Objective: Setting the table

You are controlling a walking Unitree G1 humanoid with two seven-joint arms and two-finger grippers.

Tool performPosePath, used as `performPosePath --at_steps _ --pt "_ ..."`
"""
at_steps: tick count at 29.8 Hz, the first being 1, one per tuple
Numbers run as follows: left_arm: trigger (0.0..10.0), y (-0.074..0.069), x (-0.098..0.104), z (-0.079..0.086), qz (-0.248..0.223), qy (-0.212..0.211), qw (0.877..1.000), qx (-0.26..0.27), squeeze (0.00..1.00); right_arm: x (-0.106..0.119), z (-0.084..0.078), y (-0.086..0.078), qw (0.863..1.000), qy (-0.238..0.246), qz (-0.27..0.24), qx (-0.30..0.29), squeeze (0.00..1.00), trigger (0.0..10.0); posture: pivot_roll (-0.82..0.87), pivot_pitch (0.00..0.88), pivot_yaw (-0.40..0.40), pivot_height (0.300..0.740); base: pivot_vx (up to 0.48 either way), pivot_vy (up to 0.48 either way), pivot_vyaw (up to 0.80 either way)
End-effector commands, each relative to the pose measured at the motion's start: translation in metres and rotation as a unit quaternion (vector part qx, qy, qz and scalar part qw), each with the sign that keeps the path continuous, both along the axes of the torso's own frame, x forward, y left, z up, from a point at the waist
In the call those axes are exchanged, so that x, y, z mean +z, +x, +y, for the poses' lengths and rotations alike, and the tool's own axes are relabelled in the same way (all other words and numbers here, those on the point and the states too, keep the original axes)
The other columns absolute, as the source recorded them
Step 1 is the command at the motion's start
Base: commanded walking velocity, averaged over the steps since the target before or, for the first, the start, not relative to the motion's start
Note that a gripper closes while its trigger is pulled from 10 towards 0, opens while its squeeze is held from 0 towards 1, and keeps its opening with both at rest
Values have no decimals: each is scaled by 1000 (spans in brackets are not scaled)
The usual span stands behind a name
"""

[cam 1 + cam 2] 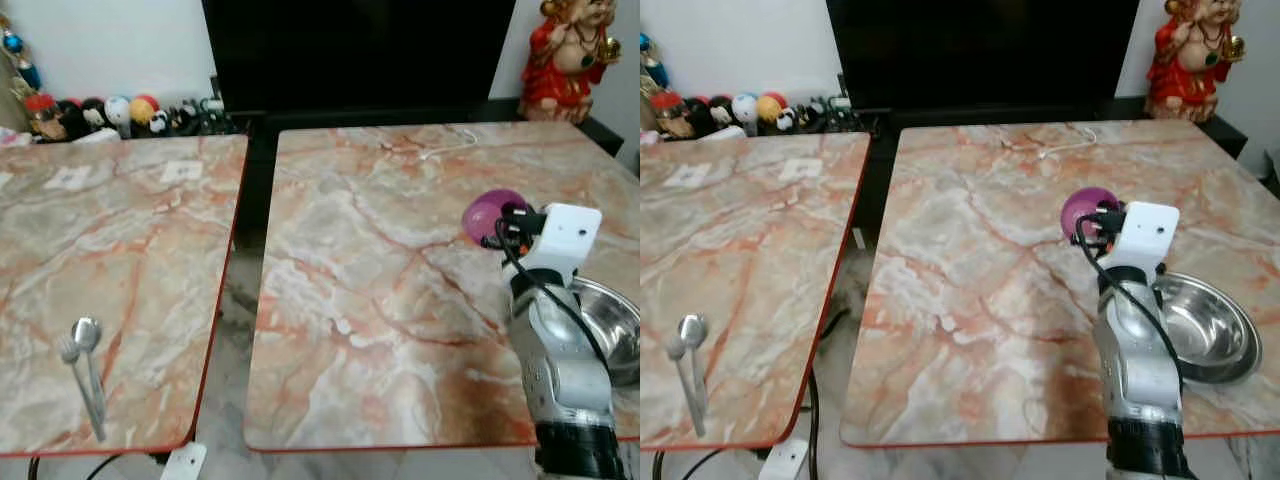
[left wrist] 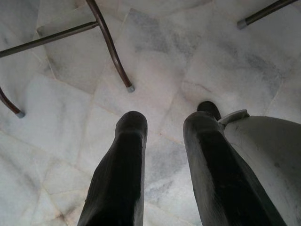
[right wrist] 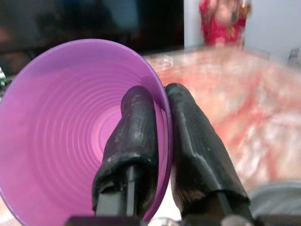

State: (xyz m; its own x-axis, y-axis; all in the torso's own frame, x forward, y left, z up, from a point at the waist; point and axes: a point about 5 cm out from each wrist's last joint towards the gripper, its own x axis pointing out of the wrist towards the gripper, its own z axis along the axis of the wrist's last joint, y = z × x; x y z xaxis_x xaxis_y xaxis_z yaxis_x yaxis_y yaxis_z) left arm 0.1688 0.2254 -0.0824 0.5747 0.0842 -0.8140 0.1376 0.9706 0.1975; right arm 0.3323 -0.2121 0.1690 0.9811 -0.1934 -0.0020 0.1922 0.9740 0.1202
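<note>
My right gripper (image 3: 157, 101) is shut on the rim of a purple cup (image 3: 70, 127), one finger inside and one outside. In the eye views the purple cup (image 1: 490, 214) is held above the right marble table (image 1: 380, 300), just beyond the arm's white wrist box. A steel bowl (image 1: 1205, 330) sits on that table right of its middle, beside the arm. A spoon and fork (image 1: 85, 375) lie together near the front edge of the left marble table (image 1: 120, 240). My left gripper (image 2: 164, 125) hangs open over the marble floor.
A gap with floor separates the two tables. A dark TV cabinet (image 1: 350, 50) stands behind them, a red figurine (image 1: 565, 55) at the back right, small toys (image 1: 110, 112) at the back left. A white cable (image 1: 450, 148) lies on the right table's far side. Metal chair legs (image 2: 110, 52) stand near my left gripper.
</note>
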Motion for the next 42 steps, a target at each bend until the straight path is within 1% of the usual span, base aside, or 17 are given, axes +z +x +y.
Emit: performPosePath --at_steps 1,3,5,7,12,16,20,23,27,29,34,37,40,41,42 --pt "10000 -3 -1 1 9 0 1000 0 0 -6 -2 5 999 21 32 -9 0 10000 -29 5 25 740 0 0 0" --pt "10000 -3 -1 1 9 1 1000 -2 0 -5 -3 9 999 33 37 -19 0 10000 -29 5 25 740 0 0 0" --pt "10000 -4 -2 1 9 1 1000 -3 0 -6 -4 13 996 58 56 -41 0 10000 -27 10 24 740 0 0 0" --pt "10000 -5 -2 2 10 1 1000 -4 0 -8 -3 15 994 73 69 -42 0 10000 -27 10 24 740 0 0 0" --pt "10000 -5 -2 1 12 1 1000 -6 0 -12 1 14 991 84 91 -48 0 10000 -27 7 22 740 0 0 0" --pt "10000 -5 -2 1 12 0 1000 -7 0 -17 2 14 985 114 112 -61 0 10000 -31 9 22 740 0 0 0" --pt "10000 -4 -2 0 11 0 1000 -8 0 -14 3 14 984 116 112 -72 0 10000 -30 10 21 740 0 0 0" --pt "10000 -5 -2 0 11 -1 1000 -9 0 -7 7 10 982 128 113 -84 0 10000 -33 11 21 740 0 0 0" --pt "10000 -6 -3 0 13 0 1000 -10 0 -7 9 3 976 153 122 -94 0 10000 -45 16 18 740 0 0 0" --pt "10000 -5 -3 -1 12 -1 1000 -12 0 -7 12 0 973 171 127 -88 0 10000 -48 17 18 740 0 0 0" --pt "10000 -4 -3 -3 11 -4 1000 -13 0 -4 12 -3 974 162 132 -88 0 10000 -49 18 13 740 0 0 0" --pt "10000 -5 -3 -5 11 -5 1000 -12 0 -9 8 -4 972 156 149 -96 0 10000 -57 15 9 740 0 0 0" --pt "10000 -5 -3 -6 11 -7 1000 -13 0 -16 2 -5 972 130 162 -109 0 10000 -53 14 7 740 0 0 0" --pt "10000 -5 -4 -6 11 -7 1000 -12 0 -18 2 -5 975 105 167 -105 0 10000 -50 10 7 740 0 0 0" --pt "10000 -5 -4 -6 11 -7 1000 -12 0 -19 2 -5 976 97 169 -101 0 10000 -50 10 7 740 0 0 0"
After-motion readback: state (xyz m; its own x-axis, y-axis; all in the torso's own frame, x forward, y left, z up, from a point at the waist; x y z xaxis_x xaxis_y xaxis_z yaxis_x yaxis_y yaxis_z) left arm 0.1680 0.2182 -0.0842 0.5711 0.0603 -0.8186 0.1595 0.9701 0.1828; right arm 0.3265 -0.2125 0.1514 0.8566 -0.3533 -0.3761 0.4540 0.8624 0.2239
